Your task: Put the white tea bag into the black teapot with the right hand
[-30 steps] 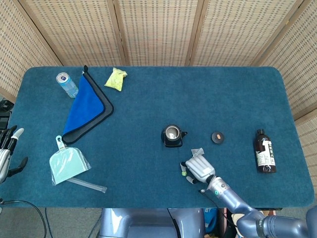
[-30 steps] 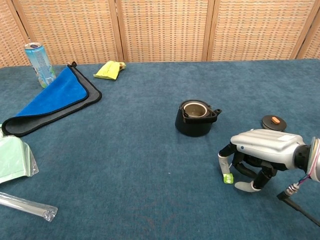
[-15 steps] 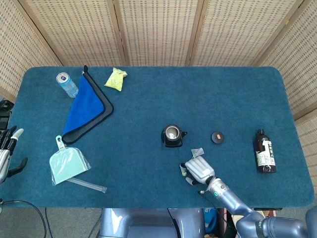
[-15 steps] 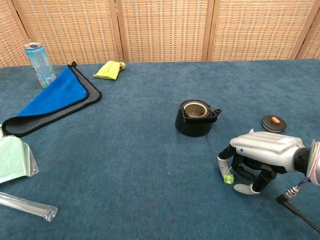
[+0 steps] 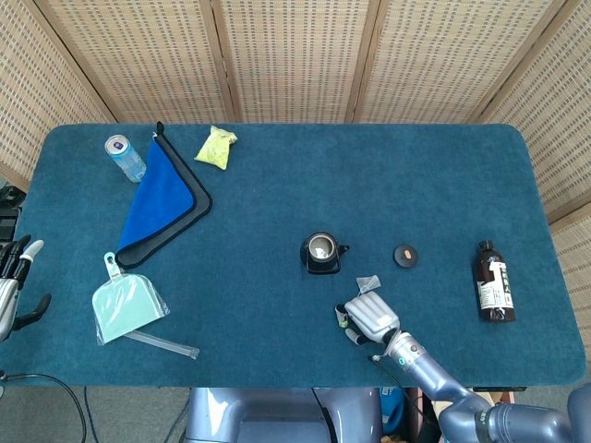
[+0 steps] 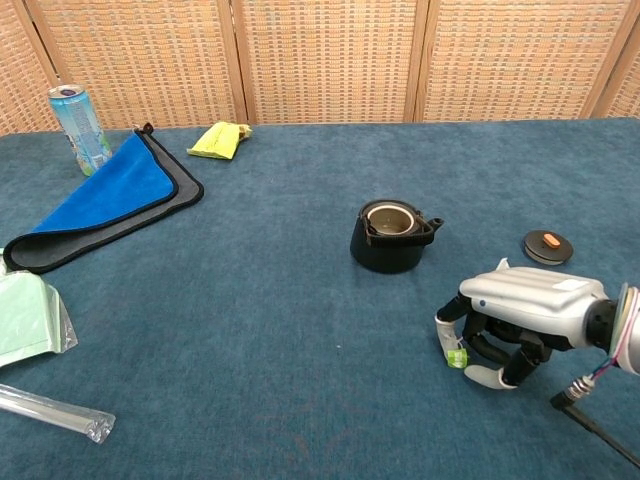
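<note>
While the blue-carpeted desk (image 5: 443,185) carries everything, the work is confined to its near edge on the robot's right. The silver, metal-backed right hand (image 6: 520,318) crouches there palm down, fingers curled onto the carpet, and a small green tag (image 6: 457,357) shows at the fingertip nearest the teapot. The head view shows a scrap of pale paper (image 5: 367,281) peeking out from the far side of the hand; this looks like part of the white tea bag, the rest being hidden under the palm. Whether the fingers have actually pinched it or only rest over it, I cannot tell.

Just beyond the hand stands the squat black teapot (image 6: 391,237), upright and open, its metal strainer visible inside; its round black lid with an orange knob (image 6: 547,244) lies apart on the desk to the right.

The tea bag should be very light, soft and limp, lying flat against the pile, so it will likely slide or crumple instead of lifting cleanly. Tag and string are the easier place to pinch; a grip on the paper pouch needs little force, since it may tear.

At the far left edge, the left hand (image 5: 11,281) hangs off the desk with fingers spread, holding nothing.
</note>
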